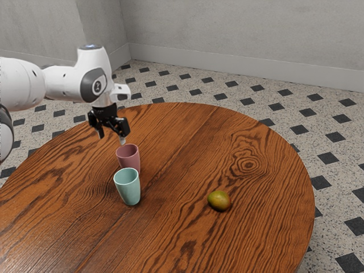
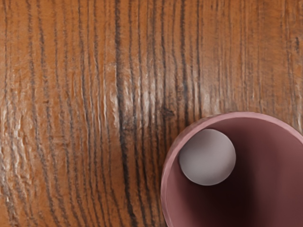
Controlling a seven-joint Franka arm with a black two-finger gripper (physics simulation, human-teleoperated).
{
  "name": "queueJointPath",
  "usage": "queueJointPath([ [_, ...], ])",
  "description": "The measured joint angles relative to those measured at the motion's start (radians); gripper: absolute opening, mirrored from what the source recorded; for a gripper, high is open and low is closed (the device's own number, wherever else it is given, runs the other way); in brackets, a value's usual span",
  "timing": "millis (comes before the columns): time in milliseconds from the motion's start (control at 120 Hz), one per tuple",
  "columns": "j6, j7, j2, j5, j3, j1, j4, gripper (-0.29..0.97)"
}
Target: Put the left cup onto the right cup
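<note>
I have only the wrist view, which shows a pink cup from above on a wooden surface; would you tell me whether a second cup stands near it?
Observer: Yes. A teal cup stands upright close beside the pink cup, in front of it in the exterior view.
Operator: Thank you. Is the hand holding anything at the moment?
Observer: No. The hand hangs open above the pink cup's rim, a little off toward the exterior view's left, and touches neither cup.
</note>
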Motion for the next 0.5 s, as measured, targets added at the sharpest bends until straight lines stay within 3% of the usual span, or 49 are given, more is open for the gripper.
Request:
queueJointPath([
  [333,0.056,0.015,0.103,-0.058,0.002,0.019,0.016,0.67],
  [500,0.079,0.02,0.111,-0.08,-0.002,0.02,0.014,0.37],
])
